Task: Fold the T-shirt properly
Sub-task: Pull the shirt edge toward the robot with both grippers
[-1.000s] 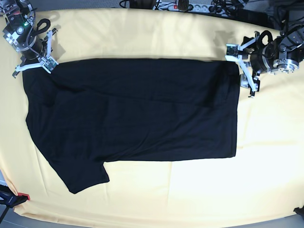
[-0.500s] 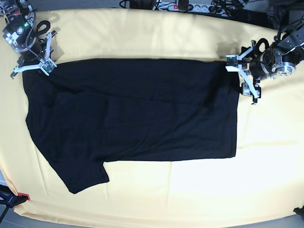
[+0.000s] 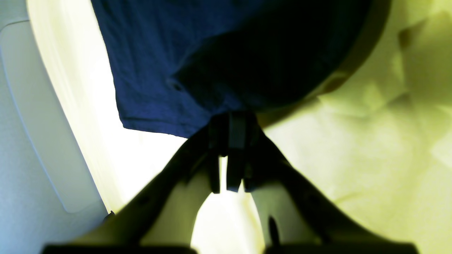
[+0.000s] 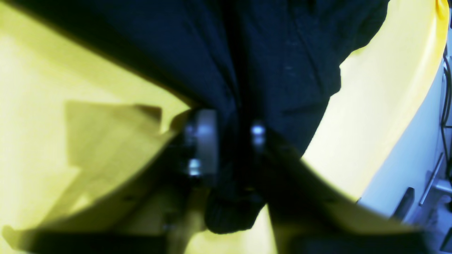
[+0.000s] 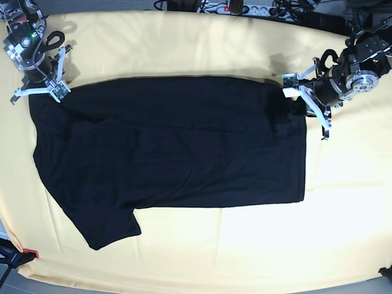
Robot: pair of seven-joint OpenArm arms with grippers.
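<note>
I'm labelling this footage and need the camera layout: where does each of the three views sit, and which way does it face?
Base: overhead, looking down on the T-shirt spread on the yellow tablecloth; both arms show, left tool at the view's right, right tool at its left.
Left wrist: on the left arm, looking along its shut tool at a pinched shirt corner.
Right wrist: on the right arm, looking past its tool, fabric bunched between the fingers.
All three share shirt and tablecloth.
</note>
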